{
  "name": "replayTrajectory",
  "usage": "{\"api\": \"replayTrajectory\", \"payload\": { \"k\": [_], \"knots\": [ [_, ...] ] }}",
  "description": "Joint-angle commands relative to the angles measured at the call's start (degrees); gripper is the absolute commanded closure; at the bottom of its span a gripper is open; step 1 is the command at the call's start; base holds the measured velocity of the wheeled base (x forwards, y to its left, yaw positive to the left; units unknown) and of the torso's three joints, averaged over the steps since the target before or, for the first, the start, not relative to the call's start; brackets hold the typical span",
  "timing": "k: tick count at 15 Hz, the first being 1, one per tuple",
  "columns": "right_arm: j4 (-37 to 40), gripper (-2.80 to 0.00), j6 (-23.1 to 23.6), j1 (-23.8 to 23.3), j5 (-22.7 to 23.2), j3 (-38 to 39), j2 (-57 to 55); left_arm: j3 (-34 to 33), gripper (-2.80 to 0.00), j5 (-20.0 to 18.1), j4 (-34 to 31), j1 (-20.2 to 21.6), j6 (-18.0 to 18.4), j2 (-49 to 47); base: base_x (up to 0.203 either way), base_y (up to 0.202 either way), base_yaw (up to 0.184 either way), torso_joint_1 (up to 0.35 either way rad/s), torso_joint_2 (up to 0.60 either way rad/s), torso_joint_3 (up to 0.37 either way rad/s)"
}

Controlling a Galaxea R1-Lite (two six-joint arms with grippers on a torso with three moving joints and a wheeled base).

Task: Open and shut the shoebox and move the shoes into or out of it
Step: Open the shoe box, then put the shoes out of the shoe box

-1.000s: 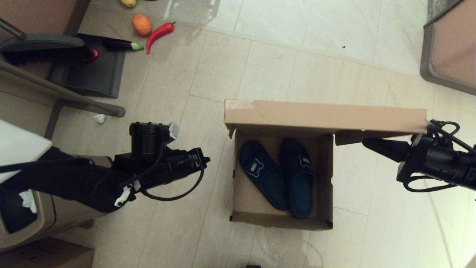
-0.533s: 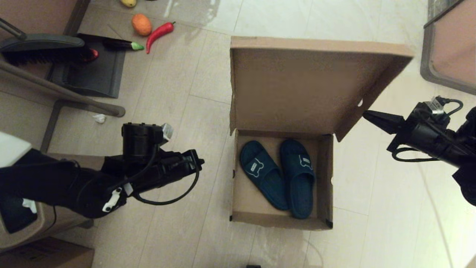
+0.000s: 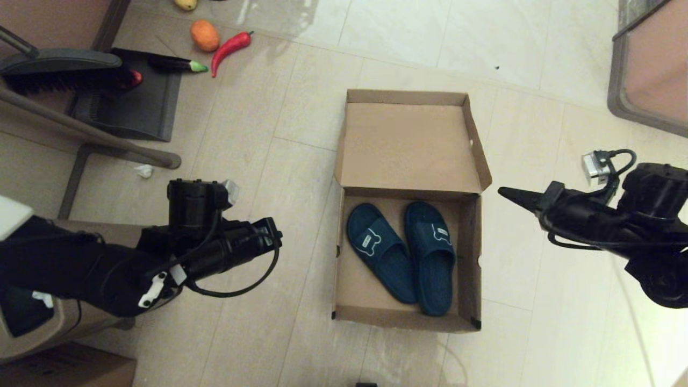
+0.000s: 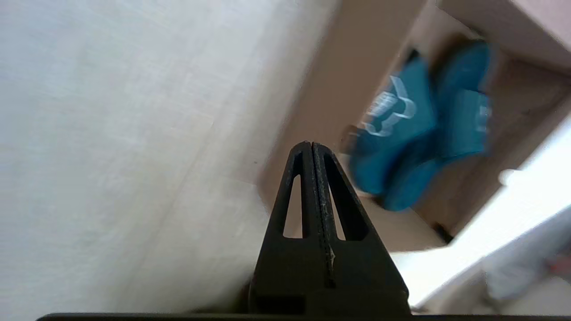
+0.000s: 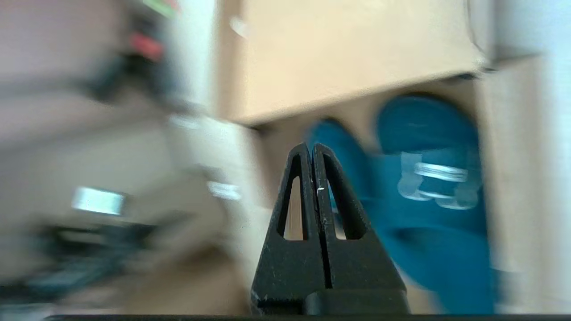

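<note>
The shoebox [image 3: 349, 314] stands open on the floor, its lid [image 3: 408, 145] folded flat back on the far side. Both teal shoes, one [image 3: 380, 250] beside the other [image 3: 432, 255], lie side by side inside it, bone outlines up. My right gripper [image 3: 501, 190] is shut and empty, just right of the box's rear right corner, pointing at it. My left gripper [image 4: 308, 143] is shut and empty, hanging left of the box; the head view hides its tip. The shoes [image 4: 419, 125] also show in the left wrist view, and the shoes [image 5: 424, 187] in the right wrist view.
A dustpan and brush [image 3: 80, 80] lie at the far left, with toy vegetables [image 3: 228, 48] beyond. A brown bin [image 3: 32, 322] and a darker box [image 3: 64, 371] sit at the near left. Furniture [image 3: 650, 70] stands at the far right.
The lid swung up from nearly over the box, stood upright, then fell flat open behind it. My right gripper dropped and drew back from the lid. My left arm moved slightly leftward.
</note>
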State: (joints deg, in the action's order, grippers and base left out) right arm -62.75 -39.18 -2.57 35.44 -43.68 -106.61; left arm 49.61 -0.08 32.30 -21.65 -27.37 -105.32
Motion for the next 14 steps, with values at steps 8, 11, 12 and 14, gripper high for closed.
{"api": "replayTrajectory", "payload": {
  "k": [8,11,12,14],
  "knots": [
    [25.62,0.0,21.75,14.05,-21.13,-0.53,4.93,-11.73,0.0,7.6,0.52,8.56,11.5,9.7,0.0,0.0,0.0,0.0,0.0,0.0],
    [30.54,0.0,26.61,16.44,-30.15,0.28,6.13,-15.1,0.0,7.46,0.66,11.04,12.95,12.44,0.0,0.0,0.0,0.0,0.0,0.0],
    [31.34,0.0,28.76,17.06,-34.52,0.84,6.41,-16.21,0.0,7.46,0.66,11.09,12.95,13.36,0.0,0.0,0.0,0.0,0.0,0.0],
    [31.86,0.0,31.41,18.47,-42.01,1.5,6.61,-18.03,0.0,7.31,0.66,11.04,12.89,14.98,0.0,0.0,0.0,0.0,0.0,0.0]
  ]
}}
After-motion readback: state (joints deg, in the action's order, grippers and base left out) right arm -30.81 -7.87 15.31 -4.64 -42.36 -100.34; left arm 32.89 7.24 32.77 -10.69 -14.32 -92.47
